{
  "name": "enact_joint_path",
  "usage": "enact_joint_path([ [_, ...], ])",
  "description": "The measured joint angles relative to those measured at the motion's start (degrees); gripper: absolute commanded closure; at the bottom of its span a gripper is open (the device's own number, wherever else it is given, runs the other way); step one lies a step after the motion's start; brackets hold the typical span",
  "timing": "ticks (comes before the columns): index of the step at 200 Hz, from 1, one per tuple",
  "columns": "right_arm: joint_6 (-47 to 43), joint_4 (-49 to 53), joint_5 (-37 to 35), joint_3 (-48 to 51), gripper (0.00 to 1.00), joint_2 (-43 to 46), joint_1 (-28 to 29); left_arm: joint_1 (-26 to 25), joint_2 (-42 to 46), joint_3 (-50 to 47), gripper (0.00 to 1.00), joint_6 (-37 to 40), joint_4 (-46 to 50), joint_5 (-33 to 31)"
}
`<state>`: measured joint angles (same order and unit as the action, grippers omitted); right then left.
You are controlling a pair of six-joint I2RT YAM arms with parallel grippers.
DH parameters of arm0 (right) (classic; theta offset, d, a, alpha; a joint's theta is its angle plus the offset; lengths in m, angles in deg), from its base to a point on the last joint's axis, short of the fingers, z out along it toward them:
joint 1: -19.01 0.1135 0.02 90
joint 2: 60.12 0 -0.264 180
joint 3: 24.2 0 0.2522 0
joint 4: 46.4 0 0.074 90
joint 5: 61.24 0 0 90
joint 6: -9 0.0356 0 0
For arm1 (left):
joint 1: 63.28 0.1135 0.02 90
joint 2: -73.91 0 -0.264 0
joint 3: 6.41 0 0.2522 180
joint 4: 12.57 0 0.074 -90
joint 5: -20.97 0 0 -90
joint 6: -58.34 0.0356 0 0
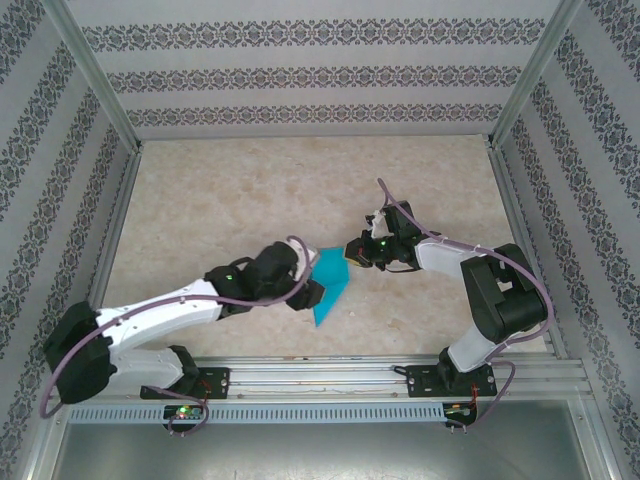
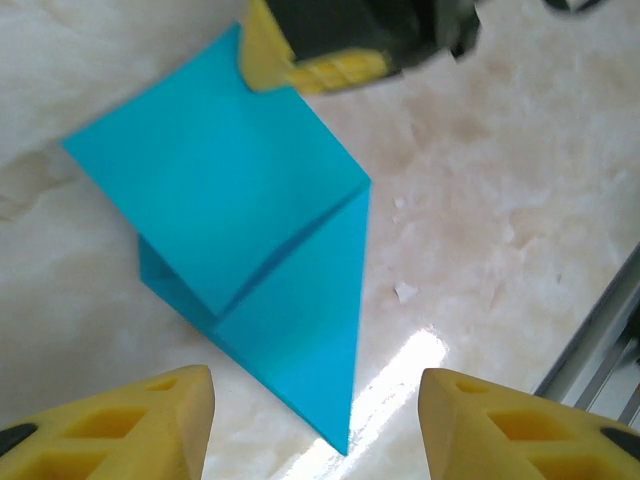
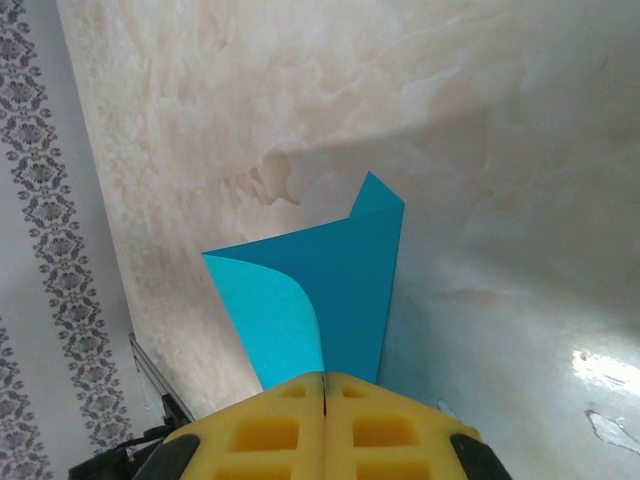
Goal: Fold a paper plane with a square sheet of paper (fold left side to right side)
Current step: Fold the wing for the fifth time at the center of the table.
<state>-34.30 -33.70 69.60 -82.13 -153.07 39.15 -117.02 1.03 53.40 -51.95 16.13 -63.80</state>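
Right fingers [image 3: 280, 430] clamp the curled paper [image 3: 350, 290]; the left wrist view shows left fingers [image 2: 170, 420] spread wide.

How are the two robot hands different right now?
The right gripper has its fingers pressed shut, pinching the blue paper; the left gripper has its fingers wide apart, pinching nothing. The right gripper holds a paper edge curled up; the left gripper only points at the paper. Both have yellow fingers.

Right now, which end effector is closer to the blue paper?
Right. The right end effector is shut on the paper's edge, touching it. The left end effector hangs open by the paper's pointed end, apart from it.
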Motion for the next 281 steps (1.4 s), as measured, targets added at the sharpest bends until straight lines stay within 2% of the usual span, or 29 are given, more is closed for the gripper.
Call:
enact_joint_path([
  [28,2.34,0.11,-1.33,0.00,1.00,0.02,0.39,-5.09,-7.30,3.85,0.43,-0.02,1.51,-5.35],
  [55,3.87,0.13,-2.67,0.00,1.00,0.02,1.03,-7.78,-13.07,7.30,0.43,-0.04,2.75,-9.20],
  [135,5.81,0.50,-4.22,-0.31,1.00,0.02,1.79,-9.09,-23.89,13.46,0.42,0.46,6.32,-14.99],
  [181,5.97,0.66,-4.44,-1.09,1.00,0.02,2.25,-9.60,-26.51,14.75,0.44,1.27,8.07,-17.64],
  [281,6.12,0.68,-5.11,-1.14,1.00,-0.87,2.91,-9.94,-29.05,15.37,0.65,1.92,9.53,-20.85],
])
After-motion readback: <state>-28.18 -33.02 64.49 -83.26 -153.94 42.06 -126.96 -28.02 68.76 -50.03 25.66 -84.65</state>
